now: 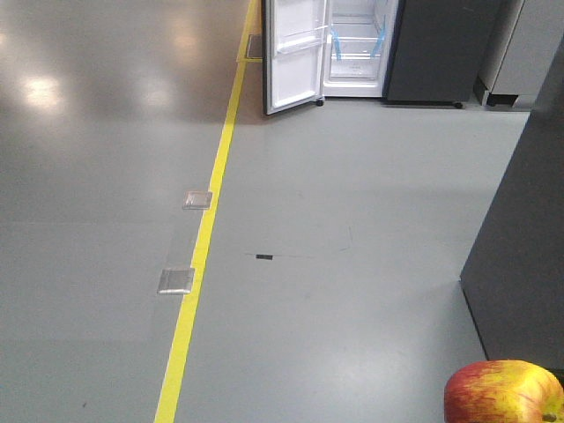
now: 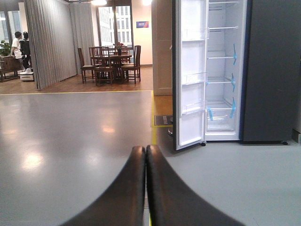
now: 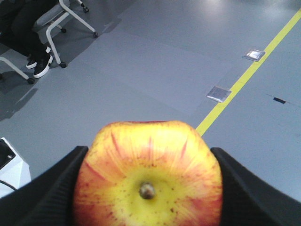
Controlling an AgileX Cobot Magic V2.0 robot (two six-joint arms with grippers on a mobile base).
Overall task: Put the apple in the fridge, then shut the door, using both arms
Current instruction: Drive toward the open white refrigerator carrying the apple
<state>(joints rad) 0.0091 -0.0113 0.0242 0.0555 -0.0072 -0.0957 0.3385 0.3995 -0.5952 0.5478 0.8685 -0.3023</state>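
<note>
Right wrist view, right tool (image 3: 148,157) gripping apple (image 3: 147,181), left tool (image 2: 145,151) closed, seemingly level

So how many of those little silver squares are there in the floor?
2. The near plate lies just left of the yellow line; the far plate lies further along it, toward the fridge. Others may be out of frame.

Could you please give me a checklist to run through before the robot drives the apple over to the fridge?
1. Round red-and-yellow apple clamped in right gripper: ok.
2. Left gripper shut, empty: ok.
3. Tall dark grey fridge, white-lined door open: ok.
4. Glass shelves free for apple: ok.
5. Fridge within arm's reach: not ok, far across grey floor.
6. Grip firmness: cannot tell.
</note>
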